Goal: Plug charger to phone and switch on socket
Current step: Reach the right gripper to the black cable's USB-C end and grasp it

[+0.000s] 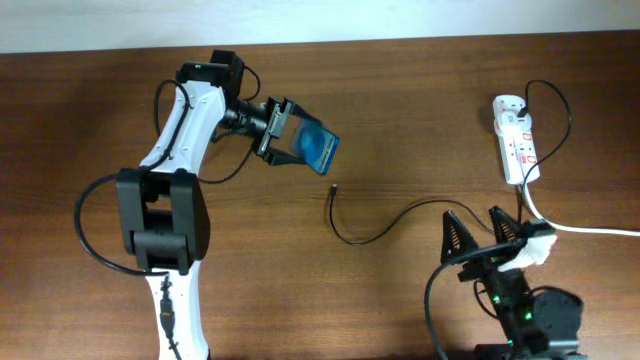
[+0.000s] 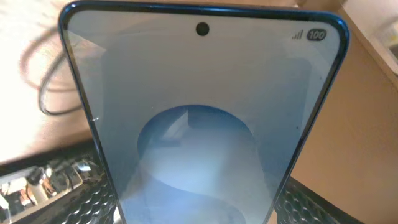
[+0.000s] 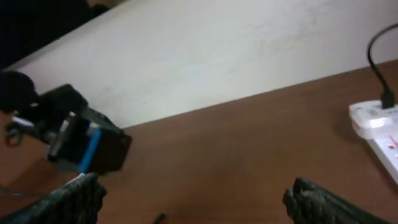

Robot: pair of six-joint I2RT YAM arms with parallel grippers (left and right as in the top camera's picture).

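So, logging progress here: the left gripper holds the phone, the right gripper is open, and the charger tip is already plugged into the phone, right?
Not plugged in. The overhead view shows the charger tip lying loose on the table, apart from the phone. The left gripper does hold the phone and the right gripper is open.

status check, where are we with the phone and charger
Left gripper shut on phone. Right gripper open, empty. Charger tip loose on table. Nothing blocking.

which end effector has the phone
The left end effector, shut on the slim blue-framed blue-screened phone; the right end effector stands open and empty, near the table's front edge.
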